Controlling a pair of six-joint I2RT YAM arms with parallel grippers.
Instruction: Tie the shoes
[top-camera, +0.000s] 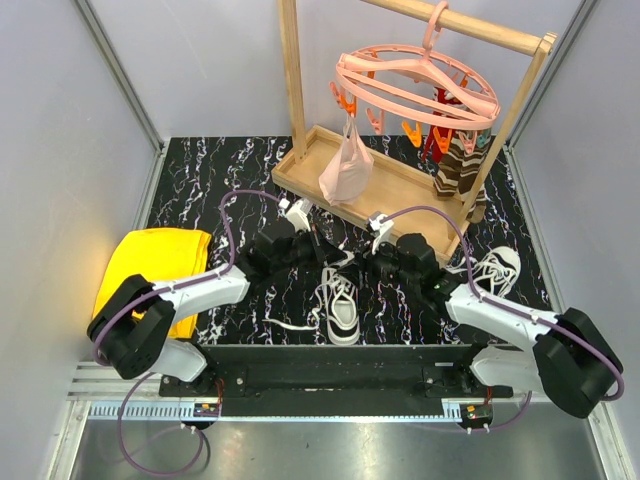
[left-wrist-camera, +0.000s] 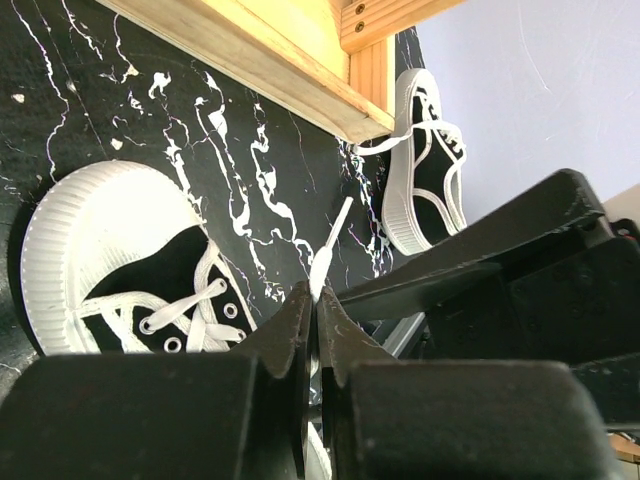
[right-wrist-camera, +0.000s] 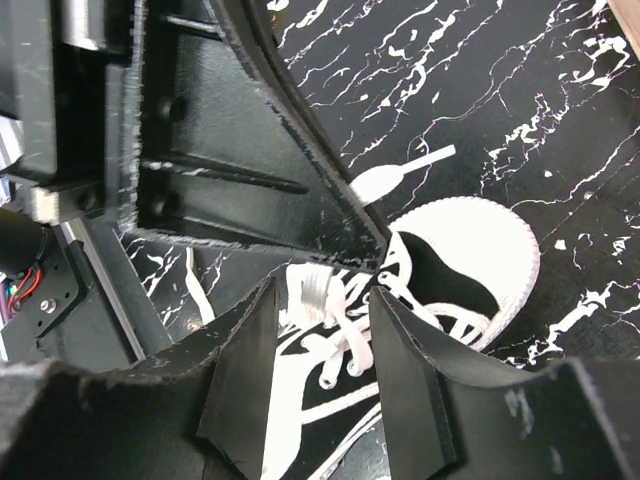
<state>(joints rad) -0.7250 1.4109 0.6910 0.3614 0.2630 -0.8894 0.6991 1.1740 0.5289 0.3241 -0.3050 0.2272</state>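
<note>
One of the shoes (top-camera: 341, 306), a white and black sneaker, stands mid-table with loose white laces; the other shoe (top-camera: 494, 270) lies at the right by the rack. My left gripper (top-camera: 338, 259) hovers just behind the middle shoe's toe. In the left wrist view the left gripper (left-wrist-camera: 318, 300) is shut on a white lace (left-wrist-camera: 331, 238) whose free end sticks out past the tips, with the shoe (left-wrist-camera: 100, 250) to the left. My right gripper (right-wrist-camera: 320, 290) is open over the shoe's (right-wrist-camera: 450, 270) eyelets, with a bit of lace (right-wrist-camera: 316, 288) between its fingers (right-wrist-camera: 245, 340), not gripped.
A wooden rack (top-camera: 392, 190) stands at the back with a pink hanger (top-camera: 415, 85), a pink bag (top-camera: 346, 170) and brown striped socks (top-camera: 458, 165). A yellow cloth (top-camera: 150, 265) lies at the left. The two grippers are close together above the shoe.
</note>
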